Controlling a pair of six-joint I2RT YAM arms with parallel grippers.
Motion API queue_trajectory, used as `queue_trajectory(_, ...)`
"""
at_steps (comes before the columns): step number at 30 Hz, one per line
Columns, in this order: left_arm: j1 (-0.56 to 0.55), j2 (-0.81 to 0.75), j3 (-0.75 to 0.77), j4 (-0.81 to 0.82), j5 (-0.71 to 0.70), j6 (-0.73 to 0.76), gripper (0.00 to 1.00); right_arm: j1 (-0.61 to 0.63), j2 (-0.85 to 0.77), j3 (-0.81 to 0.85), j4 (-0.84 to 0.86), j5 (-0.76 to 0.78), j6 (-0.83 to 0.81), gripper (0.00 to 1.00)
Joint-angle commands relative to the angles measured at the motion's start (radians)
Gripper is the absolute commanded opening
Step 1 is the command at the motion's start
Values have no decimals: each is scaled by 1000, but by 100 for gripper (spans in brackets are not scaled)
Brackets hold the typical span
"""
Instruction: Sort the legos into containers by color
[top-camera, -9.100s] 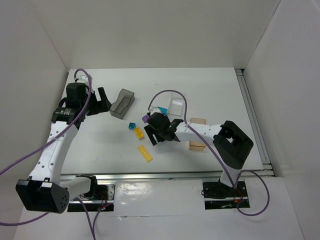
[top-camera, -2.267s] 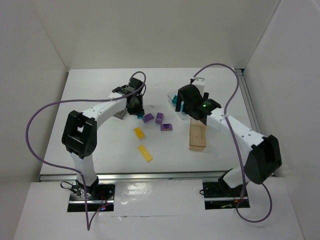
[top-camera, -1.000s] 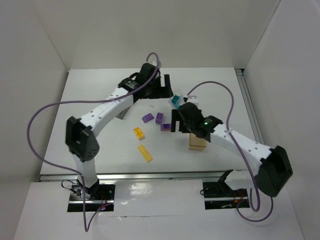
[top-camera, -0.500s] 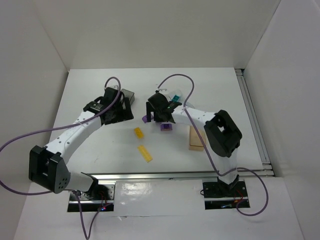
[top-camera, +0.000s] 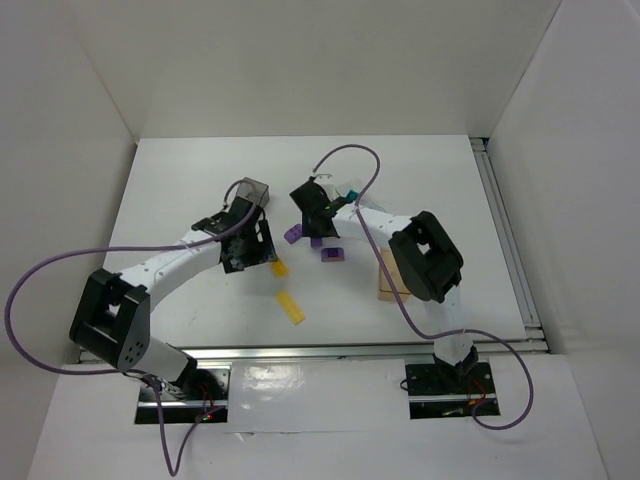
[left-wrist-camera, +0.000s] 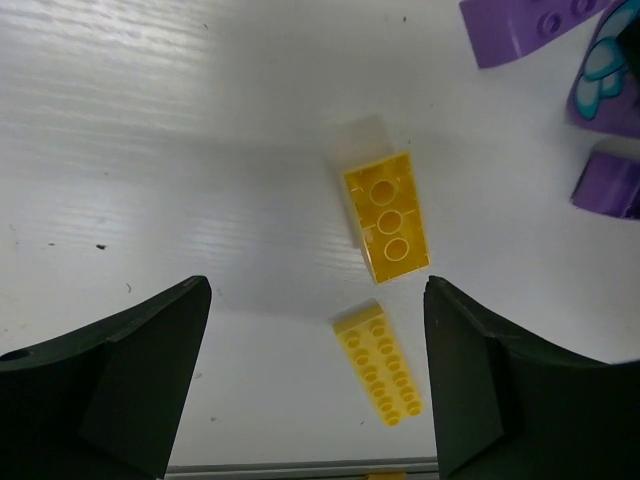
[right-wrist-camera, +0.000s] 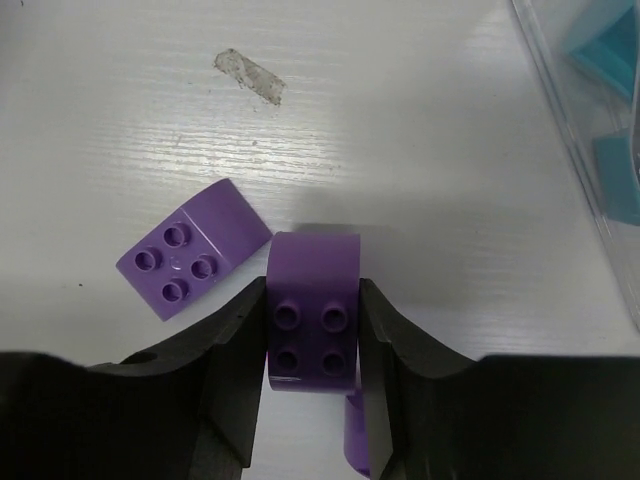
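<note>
While left fingers (left-wrist-camera: 130, 380) gape, right fingers (right-wrist-camera: 230, 370) pinch a purple lego (right-wrist-camera: 312, 325).

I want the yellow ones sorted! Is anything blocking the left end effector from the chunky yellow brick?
Nothing visible does. The open left end effector hangs right by the chunky translucent yellow plastic brick, which lies uncovered.

No word, number, label or brand mark can be read in any view. One purple lego (left-wrist-camera: 600, 98) near the middle of the tabletop (top-camera: 420, 180) bears a teal-and-white printed figure (cut off at the frame's edge, no letters in it).
</note>
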Motion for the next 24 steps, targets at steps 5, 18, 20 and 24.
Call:
queue_trajectory(5, -37, 125, -13, 117, 21, -125, 92, -14, -188, -8, -12, 72, 7, 28)
queue_trajectory(18, -89, 335, 92, 126, -16, -167, 65, -115, -781, -431, -176, 224, 48, 28)
queue_trajectory(20, -98, 335, 92, 126, -25, -167, 60, -139, -842, -474, -213, 224, 48, 29)
queue_trajectory(24, -108, 326, 110, 126, -25, -167, 38, -171, -935, -557, -235, 166, 48, 29)
